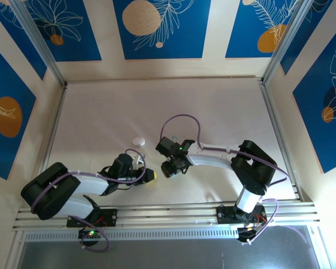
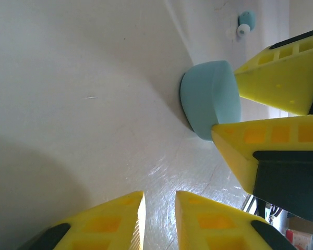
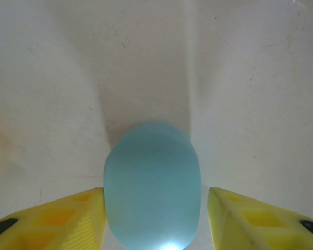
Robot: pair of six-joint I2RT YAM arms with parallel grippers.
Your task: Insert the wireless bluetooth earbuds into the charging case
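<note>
A pale blue oval charging case [image 3: 152, 187], lid closed, lies on the table between the yellow fingers of my right gripper [image 3: 156, 194]. Its left finger [image 3: 88, 213] touches the case, while the right finger [image 3: 235, 213] stands a small gap away, so the gripper is open. From the left wrist the same case [image 2: 211, 99] appears with the right arm's fingers [image 2: 281, 73] on either side. My left gripper [image 2: 159, 208] hovers low over the table just left of the case, its jaws a narrow gap apart and empty. One pale blue earbud [image 2: 245, 21] lies beyond the case.
A white round case [image 1: 138, 141] sits on the table beyond my left gripper [image 1: 149, 175]. A tiny bud [image 1: 173, 137] lies just past the right wrist [image 1: 173, 159]. The pale tabletop [image 1: 157, 106] stretches to the back wall, with metal rails along both sides.
</note>
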